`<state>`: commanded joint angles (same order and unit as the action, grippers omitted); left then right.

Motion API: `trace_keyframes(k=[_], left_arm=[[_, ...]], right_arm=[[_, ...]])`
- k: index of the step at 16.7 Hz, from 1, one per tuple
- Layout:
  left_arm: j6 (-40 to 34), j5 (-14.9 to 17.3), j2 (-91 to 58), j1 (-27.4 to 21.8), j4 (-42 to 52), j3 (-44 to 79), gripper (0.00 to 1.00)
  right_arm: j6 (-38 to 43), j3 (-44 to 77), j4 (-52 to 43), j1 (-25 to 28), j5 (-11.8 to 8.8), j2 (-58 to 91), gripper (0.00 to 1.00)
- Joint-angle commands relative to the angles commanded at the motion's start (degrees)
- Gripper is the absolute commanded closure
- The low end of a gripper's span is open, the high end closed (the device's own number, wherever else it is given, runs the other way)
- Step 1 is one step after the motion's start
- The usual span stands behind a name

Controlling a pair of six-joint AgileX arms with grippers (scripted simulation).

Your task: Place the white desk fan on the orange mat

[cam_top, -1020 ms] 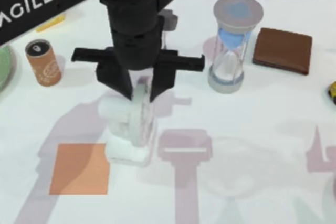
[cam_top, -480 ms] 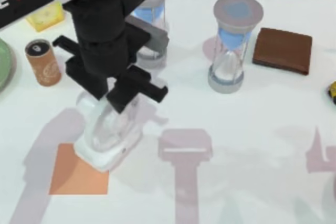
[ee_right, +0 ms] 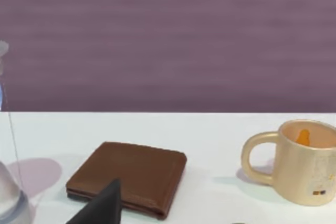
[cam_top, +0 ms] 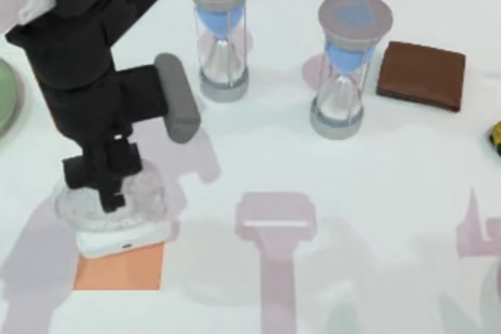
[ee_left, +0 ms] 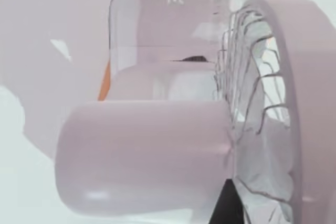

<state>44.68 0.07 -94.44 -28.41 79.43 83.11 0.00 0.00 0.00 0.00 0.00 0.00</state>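
The white desk fan (cam_top: pixel 125 234) stands with its base over the far edge of the orange mat (cam_top: pixel 117 273), near the table's front left. My left gripper (cam_top: pixel 108 187) comes down from above and is shut on the fan's round grille. In the left wrist view the fan's motor housing (ee_left: pixel 142 156) and grille (ee_left: pixel 262 119) fill the picture, a sliver of the orange mat (ee_left: pixel 104 85) shows behind them, and one dark fingertip (ee_left: pixel 228 209) presses the grille. My right gripper (ee_right: pixel 173 219) is parked off the table's right side, out of the top view, open and holding nothing.
Two blue-and-grey hourglasses (cam_top: pixel 223 33) (cam_top: pixel 350 68) stand at the back. A brown wallet (cam_top: pixel 421 74) lies at the back right, with a beige mug (ee_right: pixel 307 161) to its right. A green plate's rim (cam_top: pixel 6 99) shows at the left edge.
My left gripper has carried the fan leftward and toward the front, turning it, from beside the mat to over the mat's far part. The arm now hides the can.
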Motion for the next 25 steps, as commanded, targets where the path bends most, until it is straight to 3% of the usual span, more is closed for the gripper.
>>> trace_keyframes(k=[4, 7, 23, 25], left_arm=[[13.8, 0.0, 4.4, 2.1, -1.0, -4.8, 1.00], [17.8, 0.0, 5.9, 2.9, -1.4, -6.3, 1.00], [18.5, 0.0, 5.1, 3.4, -9.3, -13.4, 1.00], [18.5, 0.0, 5.1, 3.4, -9.3, -13.4, 0.85]], right_arm=[[0.0, 0.0, 0.0, 0.0, 0.0, 0.0, 0.00], [0.0, 0.0, 0.0, 0.0, 0.0, 0.0, 0.00], [0.0, 0.0, 0.0, 0.0, 0.0, 0.0, 0.00], [0.0, 0.0, 0.0, 0.0, 0.0, 0.0, 0.00]])
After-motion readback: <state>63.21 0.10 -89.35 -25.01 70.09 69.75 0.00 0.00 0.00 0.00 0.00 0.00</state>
